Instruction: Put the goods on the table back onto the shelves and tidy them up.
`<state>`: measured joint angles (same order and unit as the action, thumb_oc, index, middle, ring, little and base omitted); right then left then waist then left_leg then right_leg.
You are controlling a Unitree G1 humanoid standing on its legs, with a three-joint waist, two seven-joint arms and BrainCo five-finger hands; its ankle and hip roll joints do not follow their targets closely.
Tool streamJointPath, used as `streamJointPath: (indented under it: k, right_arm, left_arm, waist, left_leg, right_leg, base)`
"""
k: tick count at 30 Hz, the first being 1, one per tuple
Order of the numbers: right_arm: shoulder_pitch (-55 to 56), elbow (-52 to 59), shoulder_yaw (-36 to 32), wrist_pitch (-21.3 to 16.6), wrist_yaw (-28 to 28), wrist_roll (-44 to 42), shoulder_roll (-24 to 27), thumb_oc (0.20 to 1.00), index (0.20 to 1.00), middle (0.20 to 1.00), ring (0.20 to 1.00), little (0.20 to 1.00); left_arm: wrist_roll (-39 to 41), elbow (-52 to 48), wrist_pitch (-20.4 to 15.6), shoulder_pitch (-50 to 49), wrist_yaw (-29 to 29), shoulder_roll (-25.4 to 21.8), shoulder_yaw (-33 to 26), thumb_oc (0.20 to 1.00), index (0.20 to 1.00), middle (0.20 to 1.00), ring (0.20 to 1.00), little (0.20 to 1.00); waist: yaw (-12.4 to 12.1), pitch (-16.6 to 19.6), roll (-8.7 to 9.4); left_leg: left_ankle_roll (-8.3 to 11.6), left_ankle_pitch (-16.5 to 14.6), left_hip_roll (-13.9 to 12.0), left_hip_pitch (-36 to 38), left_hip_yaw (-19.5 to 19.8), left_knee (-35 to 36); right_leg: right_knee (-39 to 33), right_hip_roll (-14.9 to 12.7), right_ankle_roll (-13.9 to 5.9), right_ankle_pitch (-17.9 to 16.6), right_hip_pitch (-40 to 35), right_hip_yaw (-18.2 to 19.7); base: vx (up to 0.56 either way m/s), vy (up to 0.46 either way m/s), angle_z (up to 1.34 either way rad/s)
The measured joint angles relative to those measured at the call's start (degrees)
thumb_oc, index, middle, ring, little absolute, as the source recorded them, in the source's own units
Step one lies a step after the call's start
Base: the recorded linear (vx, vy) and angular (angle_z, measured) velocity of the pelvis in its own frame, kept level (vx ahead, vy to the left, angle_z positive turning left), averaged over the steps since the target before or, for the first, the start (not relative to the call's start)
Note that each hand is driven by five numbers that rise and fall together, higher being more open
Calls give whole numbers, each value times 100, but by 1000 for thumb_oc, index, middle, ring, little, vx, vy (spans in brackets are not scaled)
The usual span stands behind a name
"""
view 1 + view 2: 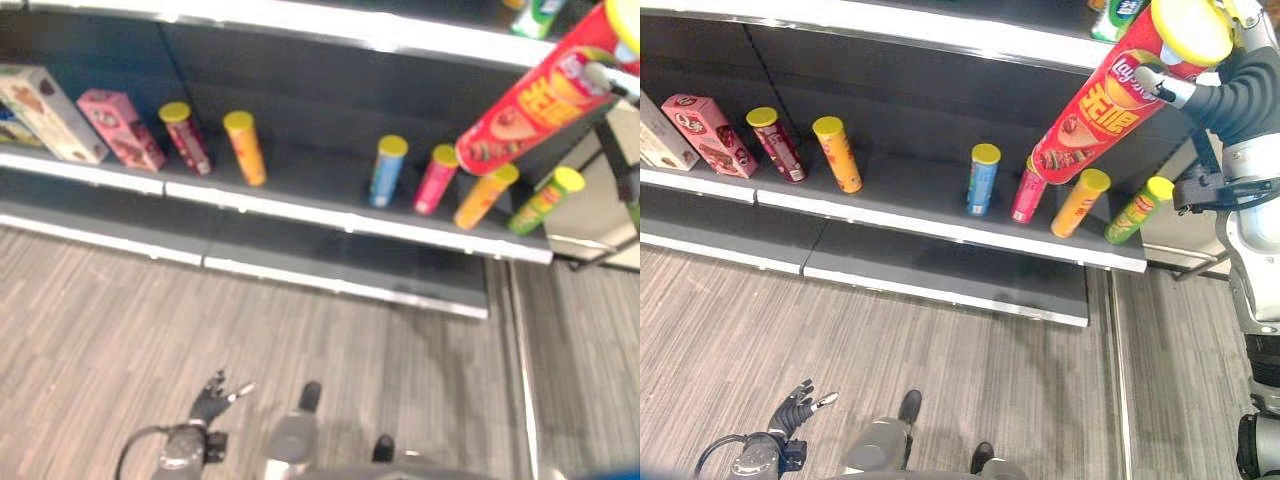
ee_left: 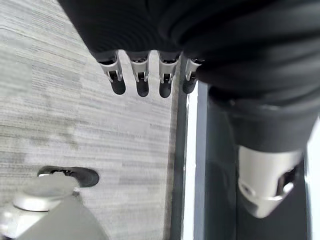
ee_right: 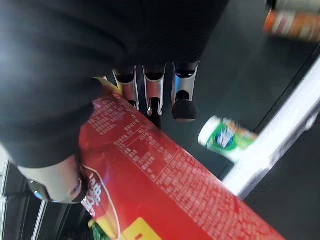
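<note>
A tall red chip can (image 1: 1110, 100) with a yellow lid is held tilted in the air at the upper right, in front of the dark shelf (image 1: 940, 225). My right hand (image 1: 1160, 82) is shut on it near its lid end; the right wrist view shows the fingers (image 3: 154, 90) curled over the red can (image 3: 170, 185). My left hand (image 1: 795, 405) hangs low over the floor with relaxed fingers (image 2: 142, 77) and holds nothing.
Several chip cans stand on the shelf: dark red (image 1: 775, 143), orange (image 1: 837, 152), blue (image 1: 982, 178), pink (image 1: 1028, 195), orange (image 1: 1080, 202) and green (image 1: 1137, 209). A pink box (image 1: 708, 133) and a white box (image 1: 660, 135) stand at the left. A green can (image 3: 225, 139) sits higher up.
</note>
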<state>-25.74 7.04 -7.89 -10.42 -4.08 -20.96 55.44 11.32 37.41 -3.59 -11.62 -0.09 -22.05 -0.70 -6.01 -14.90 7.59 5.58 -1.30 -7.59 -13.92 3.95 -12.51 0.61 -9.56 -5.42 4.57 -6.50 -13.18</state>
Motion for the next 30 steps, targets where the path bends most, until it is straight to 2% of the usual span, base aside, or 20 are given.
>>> streamJointPath:
  k: [2,3,4,5,6,7,9,10,11,12,13,14,16,17,18,19,21,24,26,30]
  right_arm:
    - [356,7,-151,18,26,0,-123,200,200,200,200,200]
    - [771,141,-474,-7,32,2,-174,200,200,200,200,200]
    - [983,172,-621,-1,53,2,-304,200,200,200,200,200]
    - [1094,237,-675,167,99,57,-338,200,200,200,200,200]
    - [1161,331,-818,202,132,94,-430,200,200,200,200,200]
    - [1259,397,-868,229,94,111,-777,200,200,200,200,200]
    - [1304,444,-761,282,160,196,-861,200,200,200,200,200]
    - [1302,459,-692,361,185,294,-915,200,200,200,200,200]
    - [1286,462,-601,364,178,308,-906,200,200,200,200,200]
    - [1286,471,-527,359,184,308,-904,200,200,200,200,200]
    - [1284,474,-418,357,185,320,-891,200,200,200,200,200]
    - [1281,470,-343,362,197,364,-888,200,200,200,200,200]
    - [1266,471,-207,364,249,428,-666,200,200,200,200,200]
    - [1192,473,-81,360,303,430,-518,200,200,200,200,200]
    - [1070,460,80,333,351,430,-243,200,200,200,200,200]
    - [1146,458,13,344,351,473,-172,200,200,200,200,200]
    - [1180,461,-48,371,375,549,-19,200,200,200,200,200]
    - [1236,453,-114,409,424,643,11,200,200,200,200,200]
    - [1260,449,-90,417,521,673,-6,200,200,200,200,200]
    - [1295,443,208,472,632,988,-81,200,200,200,200,200]
  left_arm:
    - [-6,7,-4,14,-2,21,67,1000,1000,1000,1000,1000]
    - [-12,51,-4,104,-6,42,214,1000,1000,1000,1000,1000]
    - [-14,34,-18,65,-9,74,260,1000,1000,1000,1000,1000]
    - [-33,48,13,34,-27,252,299,1000,1000,1000,1000,1000]
    - [-57,44,14,29,-42,296,274,1000,1000,1000,1000,1000]
    - [-105,43,21,122,-25,182,204,1000,1000,1000,1000,1000]
    - [-128,-263,-43,141,-12,-2,180,1000,1000,1000,1000,1000]
    - [-129,-384,-52,139,-15,-191,168,1000,1000,1000,1000,1000]
    - [-128,-380,-56,127,-11,-232,94,1000,1000,1000,1000,1000]
    - [-128,-370,-50,105,-3,-278,58,1000,1000,1000,1000,1000]
    - [-128,-362,-39,97,-3,-303,26,1000,1000,1000,1000,1000]
    - [-128,-362,-35,95,3,-312,-13,1000,1000,1000,1000,1000]
    - [-127,-371,-36,84,0,-352,-62,1000,1000,1000,1000,1000]
    - [-124,-357,-24,43,6,-244,-164,1000,1000,1000,1000,1000]
    - [-127,-351,-24,-100,12,-67,-140,1000,1000,1000,1000,1000]
    - [-126,-348,4,-110,-9,76,-70,1000,1000,1000,1000,1000]
    - [-127,-387,4,-136,-46,229,156,1000,1000,1000,1000,1000]
    - [-125,-484,-5,-171,-42,440,77,1000,1000,1000,1000,1000]
    - [-124,-581,-8,-291,-42,444,52,1000,1000,1000,1000,1000]
    - [-125,-585,-5,-460,-23,395,-2,1000,1000,1000,1000,1000]
  waist:
    - [31,-1,-136]
    - [21,39,-258]
    - [26,67,-352]
    - [180,135,-655]
    - [253,161,-758]
    - [332,166,-489]
    - [333,164,-498]
    - [269,166,-504]
    - [249,169,-495]
    - [239,169,-492]
    - [239,168,-494]
    - [234,168,-520]
    - [213,129,-554]
    - [207,72,-630]
    - [214,6,-696]
    - [369,-20,-756]
    - [430,-52,-848]
    - [432,-174,-928]
    - [360,-202,-918]
    - [277,-263,-860]
  left_leg:
    - [369,80,-811,47,124,267]
    - [566,147,-1053,113,232,466]
    - [579,208,-1146,172,261,639]
    - [642,349,-1103,665,224,1158]
    - [949,555,-940,797,84,1291]
    - [714,656,-438,776,-13,1247]
    - [424,480,-26,759,-178,1066]
    - [139,313,257,718,-365,783]
    - [1,229,384,760,-462,718]
    - [-118,159,495,815,-498,715]
    - [-207,109,564,816,-531,650]
    - [-221,102,590,818,-524,643]
    - [-480,19,592,767,-354,619]
    - [-527,67,474,789,-361,729]
    - [-417,163,292,794,-370,831]
    - [-402,174,311,730,-155,831]
    - [-353,196,294,688,17,869]
    - [-195,304,255,569,168,856]
    - [-125,353,278,490,204,859]
    - [-127,354,360,381,310,849]
  right_leg:
    - [-23,-31,-99,-34,-102,-27]
    - [-20,-77,-229,-55,-129,67]
    - [-8,-132,-312,-11,-173,60]
    - [-69,-401,-577,-44,-283,121]
    - [-93,-614,-697,-107,-336,101]
    - [-44,-1089,-727,-293,-285,-33]
    - [218,-1479,-583,-984,12,-113]
    - [557,-1806,-583,-1579,251,-59]
    - [811,-1995,-618,-1817,429,5]
    - [991,-2128,-689,-1951,570,-17]
    - [1050,-2232,-765,-1706,633,-79]
    - [1007,-2164,-680,-1434,616,-213]
    - [1074,-1336,-669,-616,857,-7]
    - [1274,-862,-605,-239,1140,206]
    - [1029,-37,-402,-149,1489,362]
    - [913,84,-187,-221,1361,464]
    - [827,158,-216,-228,1370,443]
    - [1011,158,-126,-179,1449,234]
    - [1083,114,-102,-147,1500,168]
    - [1093,30,-119,-110,1541,59]
  base:
    - [104,448,22]
    - [78,347,23]
    - [111,703,7]
    - [72,538,-6]
    - [23,472,-1]
    - [-31,269,2]
    - [-80,451,-19]
    - [-88,480,-30]
    - [-57,357,-20]
    - [-14,177,-13]
    - [-17,124,-5]
    - [-11,220,7]
    - [-2,133,9]
    - [24,20,-11]
    - [29,15,15]
    - [33,-53,40]
    - [17,-75,39]
    - [24,-51,26]
    - [4,-52,22]
    - [-50,-22,18]
